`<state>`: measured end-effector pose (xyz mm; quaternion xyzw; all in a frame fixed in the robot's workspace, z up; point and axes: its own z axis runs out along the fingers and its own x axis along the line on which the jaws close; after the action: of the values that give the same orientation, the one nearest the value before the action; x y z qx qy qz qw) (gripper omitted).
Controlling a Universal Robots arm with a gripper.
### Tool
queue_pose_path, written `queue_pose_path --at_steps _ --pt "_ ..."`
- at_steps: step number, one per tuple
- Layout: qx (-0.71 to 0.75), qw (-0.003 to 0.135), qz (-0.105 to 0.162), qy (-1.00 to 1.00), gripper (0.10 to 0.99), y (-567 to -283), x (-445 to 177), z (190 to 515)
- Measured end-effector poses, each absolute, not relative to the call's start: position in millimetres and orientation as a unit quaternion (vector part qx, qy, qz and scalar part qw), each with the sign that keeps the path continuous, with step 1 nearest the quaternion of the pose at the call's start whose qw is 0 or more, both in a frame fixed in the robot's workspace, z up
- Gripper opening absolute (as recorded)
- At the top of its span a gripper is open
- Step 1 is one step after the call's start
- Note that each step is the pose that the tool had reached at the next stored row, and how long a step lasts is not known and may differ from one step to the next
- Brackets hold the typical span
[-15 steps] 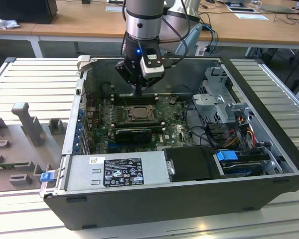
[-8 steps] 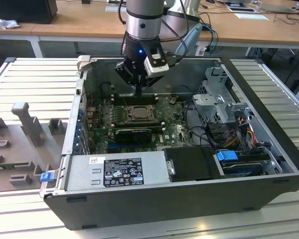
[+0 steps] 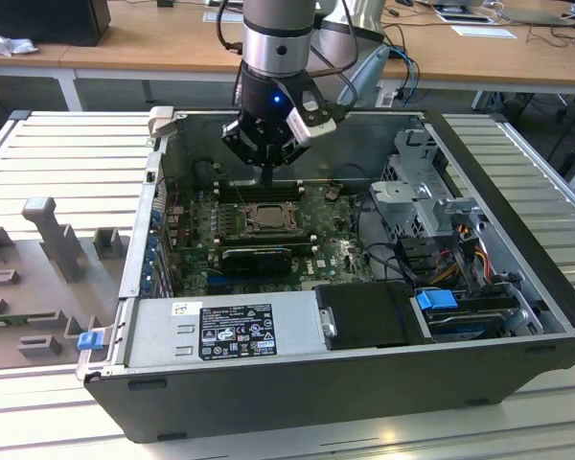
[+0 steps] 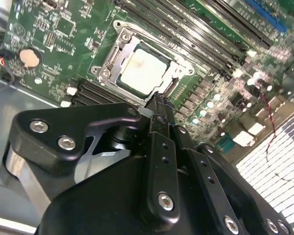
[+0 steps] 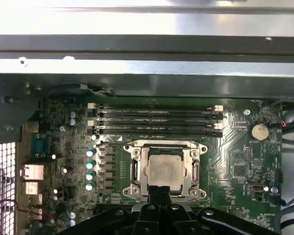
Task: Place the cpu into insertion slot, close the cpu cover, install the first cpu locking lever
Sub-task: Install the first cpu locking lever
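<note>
Gripper [image 3: 265, 179] low over the socket [image 3: 265, 218] in the open computer case [image 3: 517, 249].
Its fingers are pressed together with nothing between them, tips just beside the edge of the cover [image 5: 135, 166]. The chip [image 5: 165, 169] lies flat in the socket, and the cover frame is down around it.

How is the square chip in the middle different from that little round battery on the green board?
The cpu is square; the coin battery is round. The cpu is clearly bigger than the battery. The cpu sits framed by the metal cpu cover, while the battery sits by itself nearer the board's edge. Both have pale metal faces and lie flat on the green motherboard.
</note>
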<state>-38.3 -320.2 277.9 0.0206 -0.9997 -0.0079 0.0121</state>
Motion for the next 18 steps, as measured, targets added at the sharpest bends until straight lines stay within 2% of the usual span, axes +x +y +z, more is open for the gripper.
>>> queue_pose_path --at_steps 6,11,18 --pt "0.023 0.008 -0.029 -0.999 0.106 -320.1 -63.9 274.7" --pt "0.023 0.001 -0.031 -0.999 0.106 -319.9 -90.4 268.0" --pt "0.023 0.0 -0.032 -0.999 0.106 -318.5 -110.0 262.8"
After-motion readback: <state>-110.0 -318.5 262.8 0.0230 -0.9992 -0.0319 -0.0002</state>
